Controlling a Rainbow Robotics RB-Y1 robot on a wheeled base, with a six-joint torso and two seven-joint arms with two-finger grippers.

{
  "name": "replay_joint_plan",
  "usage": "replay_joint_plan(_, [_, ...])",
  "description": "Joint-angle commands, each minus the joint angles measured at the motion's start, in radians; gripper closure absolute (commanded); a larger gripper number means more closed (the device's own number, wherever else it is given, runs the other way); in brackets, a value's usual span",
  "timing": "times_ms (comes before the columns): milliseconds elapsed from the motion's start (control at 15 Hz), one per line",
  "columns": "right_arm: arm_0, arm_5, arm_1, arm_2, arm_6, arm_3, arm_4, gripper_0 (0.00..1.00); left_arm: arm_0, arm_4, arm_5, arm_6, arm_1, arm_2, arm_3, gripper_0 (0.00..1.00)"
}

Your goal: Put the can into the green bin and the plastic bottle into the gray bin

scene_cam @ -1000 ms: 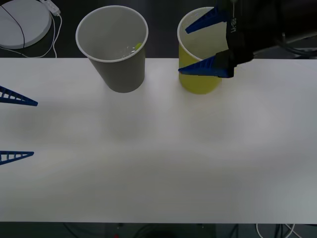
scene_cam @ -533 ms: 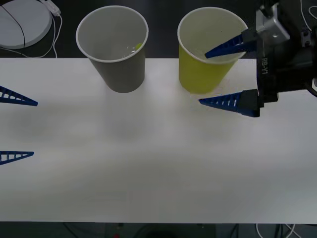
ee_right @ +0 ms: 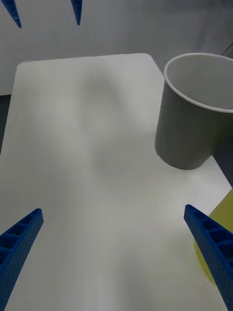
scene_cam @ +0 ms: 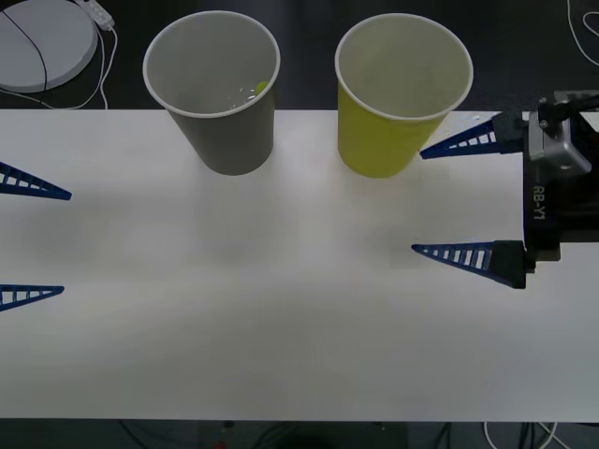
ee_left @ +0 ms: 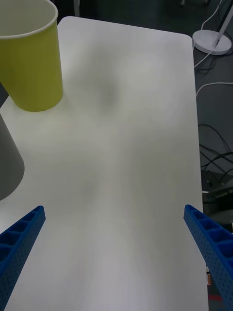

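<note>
The gray bin (scene_cam: 213, 89) stands in the upper left of the front view and the green bin (scene_cam: 401, 92) in the upper middle, both upright at the far edge of the white worktop (scene_cam: 281, 318) and a little apart from each other. Inside the gray bin a small lime-green spot and some clear material show by the near right rim — I judge this is the plastic bottle (scene_cam: 253, 92) already dropped in. The inside of the green bin looks white and I cannot tell if a can lies at its bottom.

The right hand (scene_cam: 447, 199) hovers at the right of the frame, just beside the green bin, its 2 blue fingers spread wide and holding nothing. The left hand (scene_cam: 37, 238) waits at the left edge, also spread and empty.

Both bins are thin paper cups, so I expect them to be light, easy to tip or dent, and narrow at the base. If one must be moved, a soft grip low on the wall seems safer than at the rim.

The near half of the worktop is bare and gives wide room for the arms. The risk is at the far edge — the bins stand close to it, and a push could send them off.
</note>
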Motion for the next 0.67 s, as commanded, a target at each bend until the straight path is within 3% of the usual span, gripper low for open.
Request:
replay_joint_plan(67, [0.112, 0.000, 0.008, -0.045, 0.124, -0.007, -0.015, 0.00, 0.000, 0.000, 0.000, 0.000, 0.000, 0.000, 0.000, 0.00])
replay_joint_plan(267, [0.198, 0.000, 0.008, -0.062, 0.211, -0.006, -0.045, 0.00, 0.000, 0.000, 0.000, 0.000, 0.000, 0.000, 0.000, 0.00])
replay_joint_plan(667, [0.262, -0.003, 0.008, -0.065, 0.242, -0.016, -0.103, 0.00, 0.000, 0.000, 0.000, 0.000, 0.000, 0.000, 0.000, 0.00])
